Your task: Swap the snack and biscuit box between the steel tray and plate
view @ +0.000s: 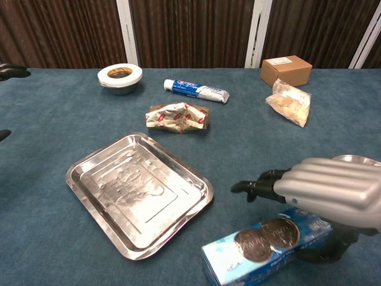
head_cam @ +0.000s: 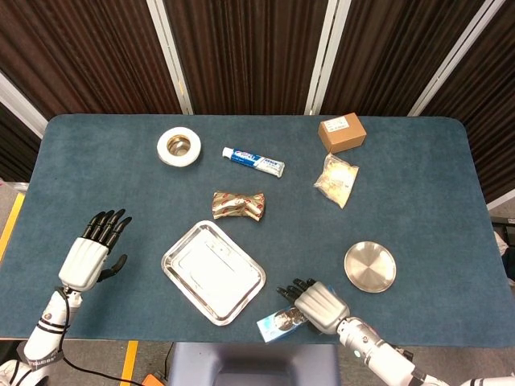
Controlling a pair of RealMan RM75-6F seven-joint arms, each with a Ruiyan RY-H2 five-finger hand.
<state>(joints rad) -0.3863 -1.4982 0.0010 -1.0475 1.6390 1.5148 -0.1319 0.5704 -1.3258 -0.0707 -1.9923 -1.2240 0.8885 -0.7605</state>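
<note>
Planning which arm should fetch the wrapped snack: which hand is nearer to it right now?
Right. The right hand sits at the near table edge over the biscuit box, diagonally below the snack. The left hand is open near the table's left edge, farther off.
</note>
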